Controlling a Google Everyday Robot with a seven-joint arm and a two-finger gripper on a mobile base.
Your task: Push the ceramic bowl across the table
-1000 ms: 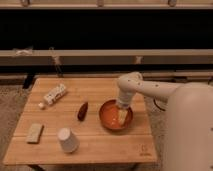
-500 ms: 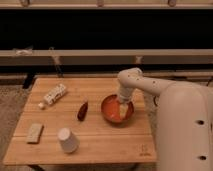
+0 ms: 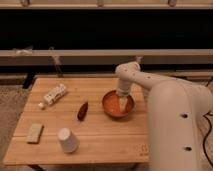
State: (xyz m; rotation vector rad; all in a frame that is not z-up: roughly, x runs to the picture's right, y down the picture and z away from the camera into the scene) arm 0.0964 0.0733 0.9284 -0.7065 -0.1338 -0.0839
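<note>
The end effector [image 3: 122, 102] is lowered inside the ceramic bowl [image 3: 118, 104], probably so its wall can be pushed across the surface [image 3: 100, 135]; whether it is spread cannot be told.

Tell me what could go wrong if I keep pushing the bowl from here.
1. The gripper sits inside the bowl, near its right side. Pressing down there might tip the bowl rather than slide it.
2. The dark red oblong thing lies just left of the bowl. A leftward push would likely knock it along.
3. The bowl is toward the right part of the table. A push to the right could bring it close to that edge.
</note>
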